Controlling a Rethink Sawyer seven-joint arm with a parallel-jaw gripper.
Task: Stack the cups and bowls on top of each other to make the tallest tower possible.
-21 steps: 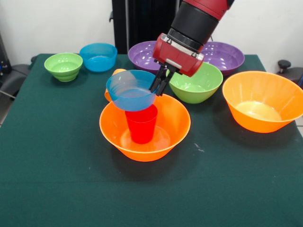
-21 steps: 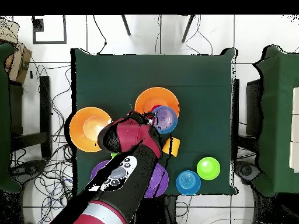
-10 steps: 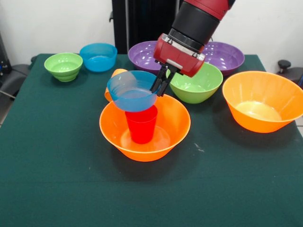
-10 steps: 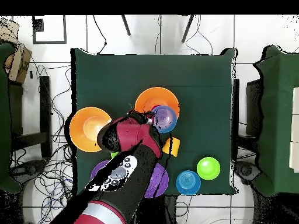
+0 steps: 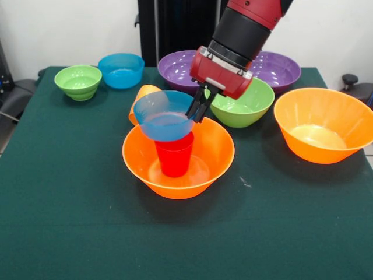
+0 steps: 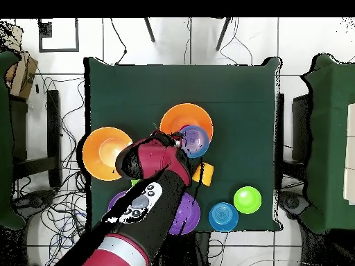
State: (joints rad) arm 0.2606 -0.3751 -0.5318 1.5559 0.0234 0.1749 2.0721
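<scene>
Pinching a small blue bowl [image 5: 165, 116] by its right rim, the gripper [image 5: 198, 110] holds it seemingly touching the red cup [image 5: 174, 154] inside the large orange bowl [image 5: 217, 155].

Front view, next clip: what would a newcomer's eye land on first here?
Most striking is the red and black arm coming down at centre, its gripper shut on the rim of a small blue bowl. That bowl sits at the mouth of a red cup, which stands upright inside a large orange bowl in the middle of the green table. A second large orange bowl glows at the right.
</scene>
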